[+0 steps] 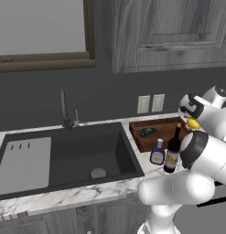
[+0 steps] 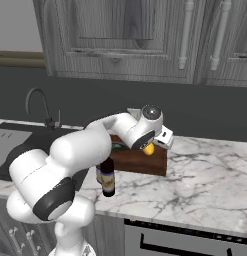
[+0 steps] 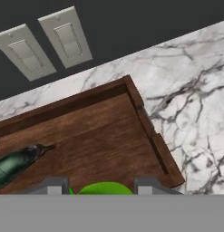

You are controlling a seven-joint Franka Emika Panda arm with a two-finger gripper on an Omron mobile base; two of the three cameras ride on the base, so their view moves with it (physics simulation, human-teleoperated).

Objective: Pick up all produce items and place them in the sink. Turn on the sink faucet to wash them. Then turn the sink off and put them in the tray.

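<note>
From my hand camera the yellow fruit (image 3: 105, 188) is cut off at the bottom, only its top curve showing between my fingertips (image 3: 53, 186), so I cannot tell how firmly they touch it. The dark green vegetable (image 3: 16, 162) runs off the left edge, as does the wooden tray (image 3: 149, 131). In the right base view my arm hides most of the tray and the blue-capped bottle (image 1: 157, 153).
</note>
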